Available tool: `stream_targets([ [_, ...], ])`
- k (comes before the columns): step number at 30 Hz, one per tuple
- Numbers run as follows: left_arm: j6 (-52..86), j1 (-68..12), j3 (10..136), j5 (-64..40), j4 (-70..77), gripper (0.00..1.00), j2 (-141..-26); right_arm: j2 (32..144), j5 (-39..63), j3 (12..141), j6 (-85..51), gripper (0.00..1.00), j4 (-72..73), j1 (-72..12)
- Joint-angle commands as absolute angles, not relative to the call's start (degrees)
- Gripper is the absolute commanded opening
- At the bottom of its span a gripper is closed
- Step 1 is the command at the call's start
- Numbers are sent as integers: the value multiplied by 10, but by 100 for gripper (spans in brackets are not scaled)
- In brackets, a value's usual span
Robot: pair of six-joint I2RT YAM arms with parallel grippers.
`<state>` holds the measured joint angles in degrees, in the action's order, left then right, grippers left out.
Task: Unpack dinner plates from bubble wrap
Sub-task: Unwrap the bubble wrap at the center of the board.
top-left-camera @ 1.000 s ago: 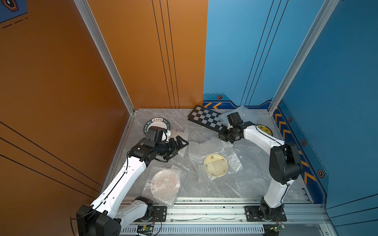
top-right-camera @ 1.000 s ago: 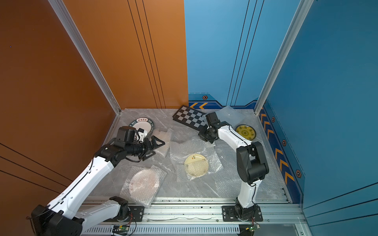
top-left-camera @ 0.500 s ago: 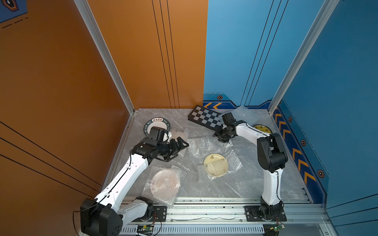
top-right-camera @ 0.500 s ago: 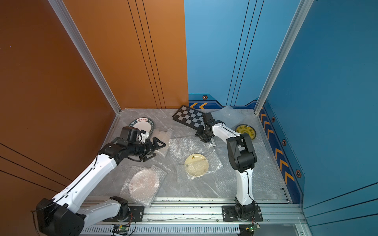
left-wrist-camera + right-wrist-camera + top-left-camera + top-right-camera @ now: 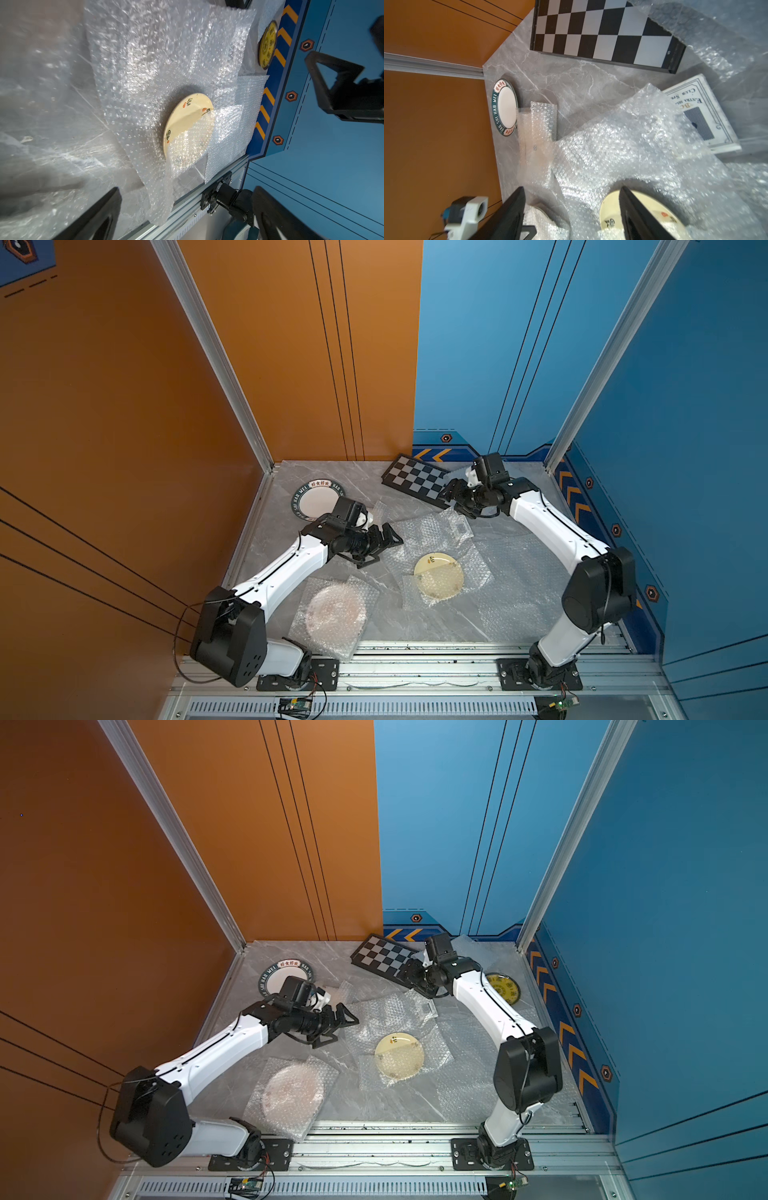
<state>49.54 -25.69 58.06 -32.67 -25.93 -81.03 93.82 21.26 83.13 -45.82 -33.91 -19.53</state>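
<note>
Surface: grey marble table (image 5: 332,472).

L claw (image 5: 380,549): jaws spread wide, nothing btwn them. It hangs at the L edge of the bubble wrap (image 5: 428,531).
R claw (image 5: 455,502): jaws apart, holding nothing. It sits over the far edge of the same crumpled sheet, close to the checkerboard (image 5: 415,479). Contact w/ the wrap: none.

Plates, 4 seen:
1) cream plate (image 5: 438,580): centre of table, lying on the opened sheet. A flap of wrap covers its near part, rest bare.
2) wrapped plate (image 5: 334,610): near edge, L side, fully under its own sheet. Looks pinkish through the plastic.
3) green-rimmed plate (image 5: 318,499): far L corner, bare, behind the wrist of the L arm (image 5: 291,568).
4) yellow plate (image 5: 503,988): far R side, near the blue wall (image 5: 665,928), bare, wrap lying next to it. The R arm (image 5: 552,526) hides it in a top view.

Obstructions:
- card box (image 5: 702,112) lies near the checkerboard's corner, part under wrap, beside the sheet's raised fold.
- folded strip (image 5: 537,124) of wrap lies against the green-rimmed plate's edge.
- flat sheets (image 5: 519,572) cover the table's R half under the R arm.
</note>
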Motion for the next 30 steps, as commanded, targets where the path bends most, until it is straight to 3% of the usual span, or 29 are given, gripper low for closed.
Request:
stream_targets([
  [1, 500, -281, 604, -360, -219, 98, -833, 893, 217, 770, -440, 73, -392, -193],
  [9, 480, -323, 547, -402, -218, 87, -828, 821, 221, 683, -447, 73, -396, -179],
  [11, 476, -336, 535, -397, -219, 79, -829, 813, 225, 682, -446, 73, -396, -173],
  [16, 463, -380, 541, -357, -217, 77, -847, 794, 231, 678, -448, 73, -400, -160],
  [25, 455, -426, 544, -315, -215, 63, -868, 741, 245, 662, -460, 73, -409, -134],
  [27, 450, -433, 540, -301, -220, 55, -866, 725, 249, 659, -463, 73, -410, -126],
  [30, 439, -445, 544, -282, -229, 31, -861, 708, 251, 661, -464, 73, -418, -119],
])
